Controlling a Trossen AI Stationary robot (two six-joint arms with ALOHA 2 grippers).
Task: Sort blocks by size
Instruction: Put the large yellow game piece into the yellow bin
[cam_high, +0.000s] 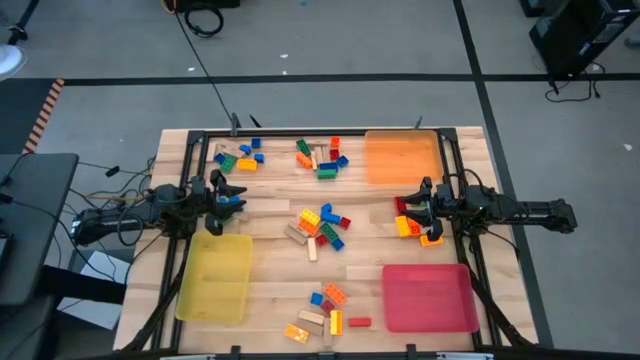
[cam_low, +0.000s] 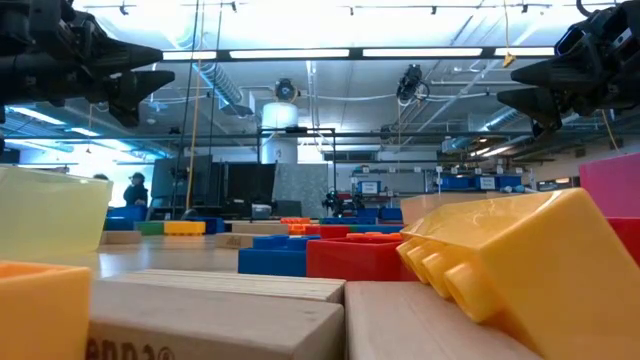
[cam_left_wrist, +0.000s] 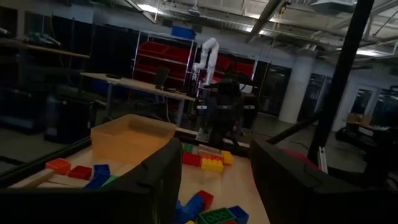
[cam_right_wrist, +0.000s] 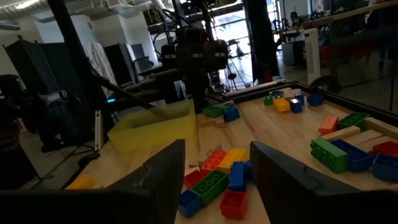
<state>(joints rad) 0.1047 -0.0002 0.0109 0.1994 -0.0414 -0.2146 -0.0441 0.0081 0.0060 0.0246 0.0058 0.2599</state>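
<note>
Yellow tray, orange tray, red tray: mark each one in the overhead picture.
yellow tray (cam_high: 216, 278): high view, on its bare floor.
orange tray (cam_high: 401, 158): high view, on its bare floor.
red tray (cam_high: 428, 298): high view, on its bare floor.

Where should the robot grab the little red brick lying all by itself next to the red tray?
The red brick lies flat and alone on the table, just left of the red tray, with free space around it. It is longer left to right, so I would come straight down from above and pinch its two long sides across the narrow width. The right gripper is probably the nearer one.
</note>
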